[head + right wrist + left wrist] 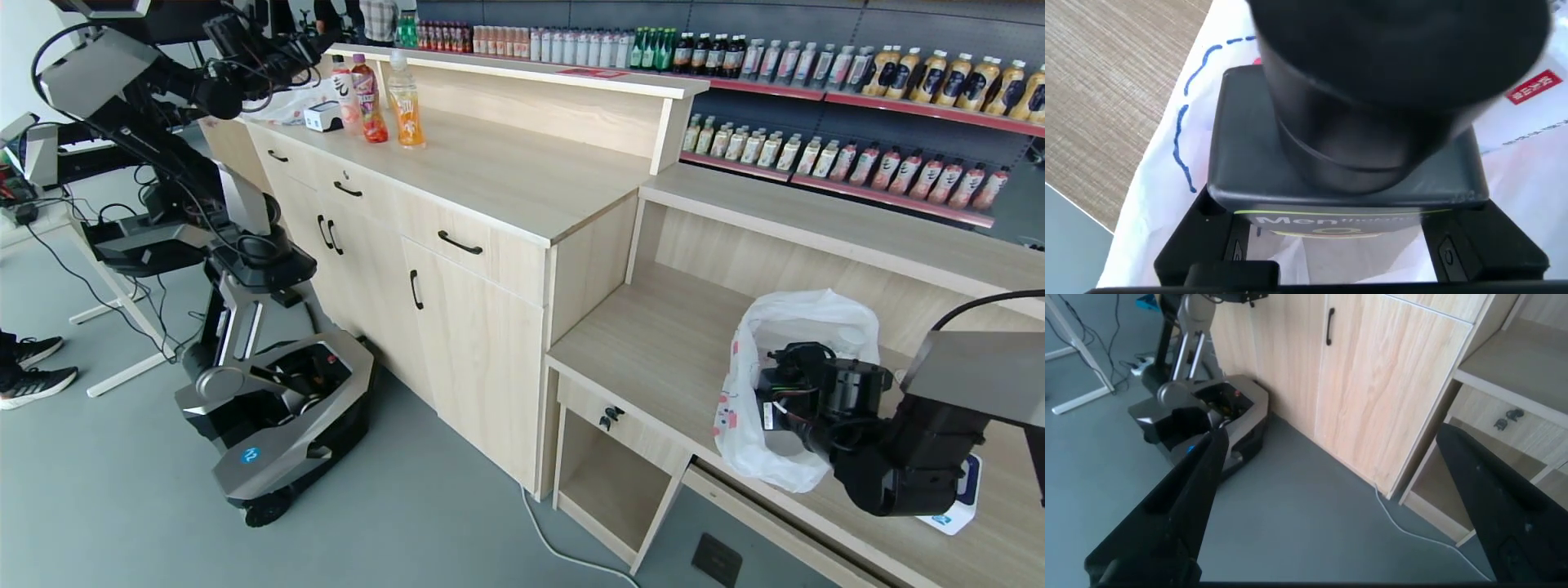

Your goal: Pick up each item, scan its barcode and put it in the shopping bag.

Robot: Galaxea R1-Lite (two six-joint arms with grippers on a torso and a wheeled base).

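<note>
Right gripper: fingers closed on opposite sides of a dark bottle. They pinch its body across the width, and the black cap end stands clear of them. We cannot fix its long axis any closer.

White plastic of the shopping bag lies directly under and around the bottle. The gripper sits at the bag's mouth, on the lower desk. We judge that release needs only a short drop into the bag. Other bag contents: cannot tell.

Left gripper: fingers spread and holding nothing, over the floor before the cabinet, well apart from the bag. The right arm is nearer.
</note>
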